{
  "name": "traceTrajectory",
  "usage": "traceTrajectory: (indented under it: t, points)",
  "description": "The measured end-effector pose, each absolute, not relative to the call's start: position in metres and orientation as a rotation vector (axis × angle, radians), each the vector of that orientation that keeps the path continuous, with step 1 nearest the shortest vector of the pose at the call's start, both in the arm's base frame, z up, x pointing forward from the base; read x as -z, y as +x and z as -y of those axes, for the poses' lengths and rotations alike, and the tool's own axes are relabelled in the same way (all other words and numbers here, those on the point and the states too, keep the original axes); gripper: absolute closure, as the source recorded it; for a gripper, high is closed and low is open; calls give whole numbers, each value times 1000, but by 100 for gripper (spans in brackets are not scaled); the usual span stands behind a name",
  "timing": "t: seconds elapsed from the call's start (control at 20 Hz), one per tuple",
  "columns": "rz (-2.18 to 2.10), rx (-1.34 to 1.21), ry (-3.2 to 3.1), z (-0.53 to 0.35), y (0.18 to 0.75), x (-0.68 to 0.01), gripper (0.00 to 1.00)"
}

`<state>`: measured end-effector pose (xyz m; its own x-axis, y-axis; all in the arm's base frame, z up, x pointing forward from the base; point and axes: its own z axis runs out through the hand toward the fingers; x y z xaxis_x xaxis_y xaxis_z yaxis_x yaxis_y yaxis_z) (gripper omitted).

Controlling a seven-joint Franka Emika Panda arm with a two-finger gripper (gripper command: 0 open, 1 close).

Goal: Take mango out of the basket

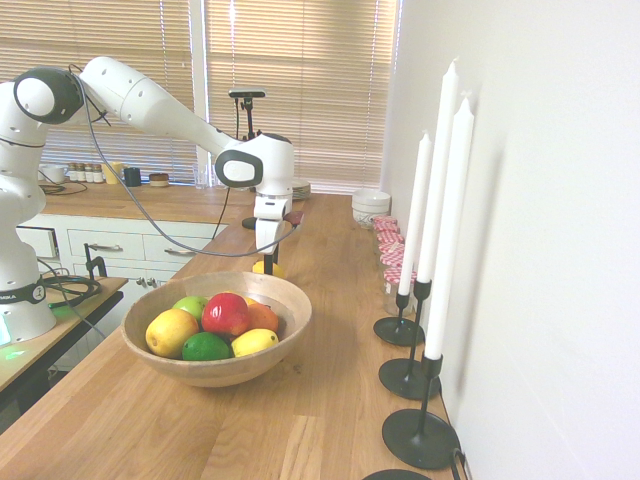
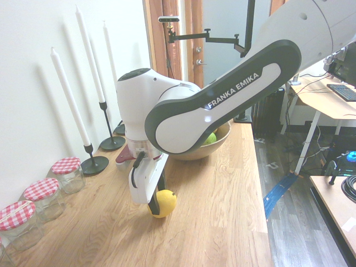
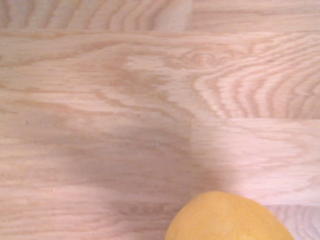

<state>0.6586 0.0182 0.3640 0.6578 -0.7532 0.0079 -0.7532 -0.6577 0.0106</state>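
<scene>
We see the white arm's two-finger gripper (image 2: 157,204) pointing straight down over the light wooden counter (image 2: 222,211), closed on the round yellow mango (image 2: 163,203), which sits between the dark fingers and appears to touch, or nearly touch, the counter top. The mango is thus already outside the wide, shallow, light-brown wooden basket (image 1: 218,368), which stands near the gripper on the same counter and holds the other fruit: a red apple (image 1: 227,313), a green lime (image 1: 206,346) and several yellow and orange pieces. We judge the chief hazard to be rolling: the mango is rounded and smooth, so if the gripper opens before the fruit rests fully on the wood, it may drop, bounce and travel toward the counter's open edge. Pressing down too far could squeeze the fruit sideways out of the fingers. In the wrist view only the mango's yellow top shows above bare wood grain.
</scene>
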Motion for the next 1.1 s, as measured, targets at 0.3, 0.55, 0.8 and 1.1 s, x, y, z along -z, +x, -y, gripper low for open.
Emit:
traceTrajectory:
  t: [0.3, 0.55, 0.8, 1.1]
  points:
    - [1320, -23, 2843, -18, 663, -371, 0]
    - [1321, -23, 2842, -17, 664, -373, 0]
    - [1321, -23, 2842, -18, 664, -375, 0]
    - [1326, -32, 2845, -17, 666, -380, 0]
